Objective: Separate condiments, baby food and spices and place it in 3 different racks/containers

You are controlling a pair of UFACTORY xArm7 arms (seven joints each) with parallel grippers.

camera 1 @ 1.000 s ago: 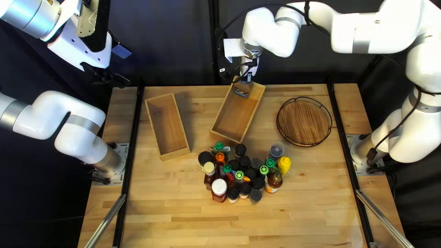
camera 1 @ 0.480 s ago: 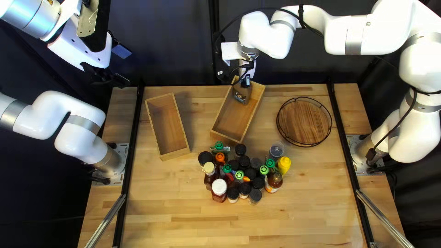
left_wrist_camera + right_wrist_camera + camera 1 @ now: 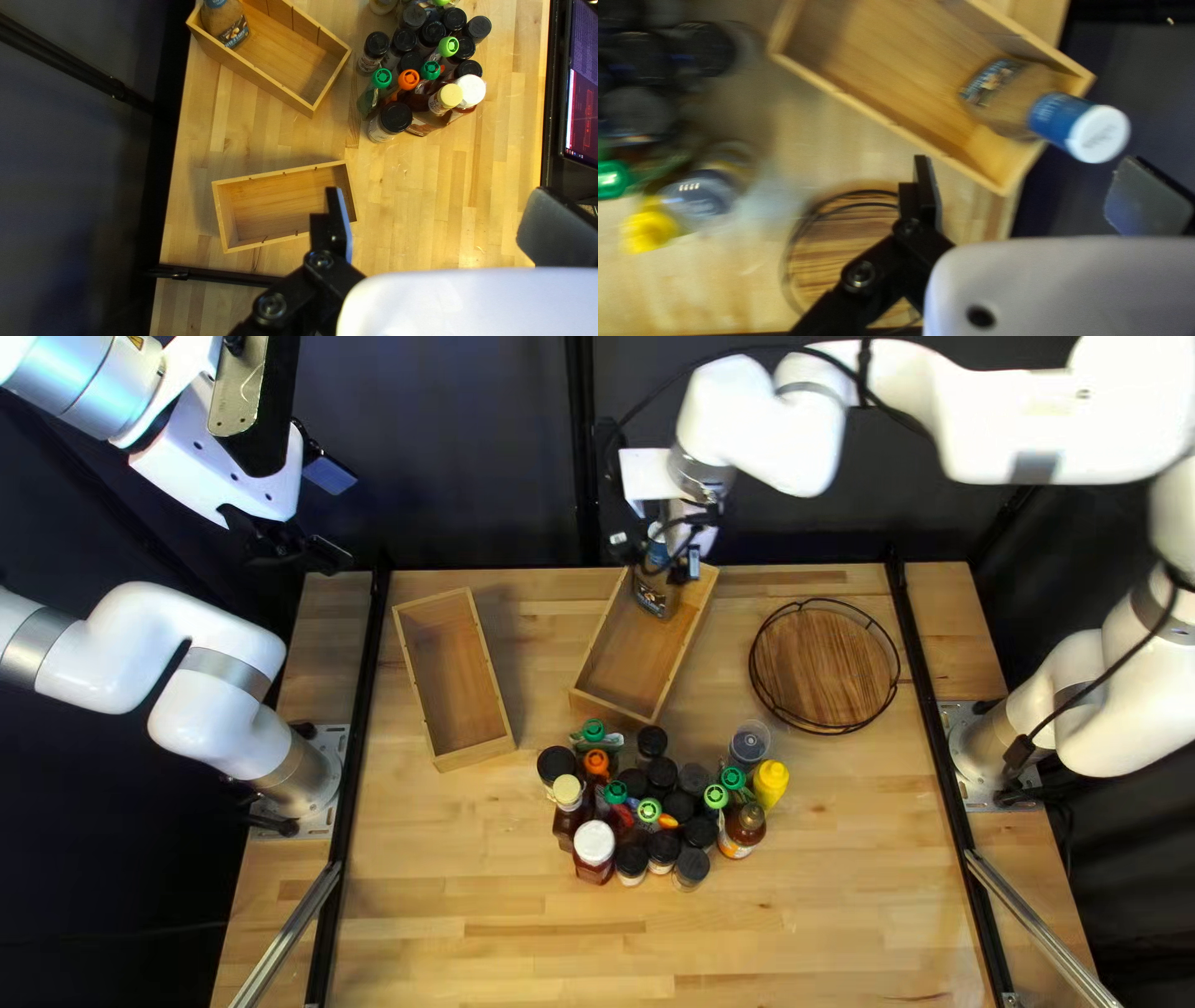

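The right gripper [image 3: 657, 558] stands wide, its fingers well apart and gripping nothing. Just ahead of them is a bottle [image 3: 1014, 99] with a blue neck and white cap, set inside one end of a wooden box [image 3: 871, 99], its cap overlapping the box's end rim; upright or leaning, I cannot tell. Below one finger lies a round wooden tray [image 3: 825, 666] with a wire rim. The left gripper [image 3: 299, 550] is also spread wide, holding nothing; a second wooden box [image 3: 268, 205] sits beneath one of its fingers, its plain wooden floor in view. Ahead of that gap, the cluster of bottles and jars [image 3: 430, 71] stands packed on the table [image 3: 498, 896], under black, green, orange, pale yellow and white caps, with a yellow bottle [image 3: 771, 782] at its border. Wood shows between the cluster and both boxes. Farther out, black rails [image 3: 360, 709] run along the table's sides, and a dark curtain [image 3: 461, 448] hangs past its far edge. The boxed bottle's label faces along the box, its print too blurred to read from the right wrist.
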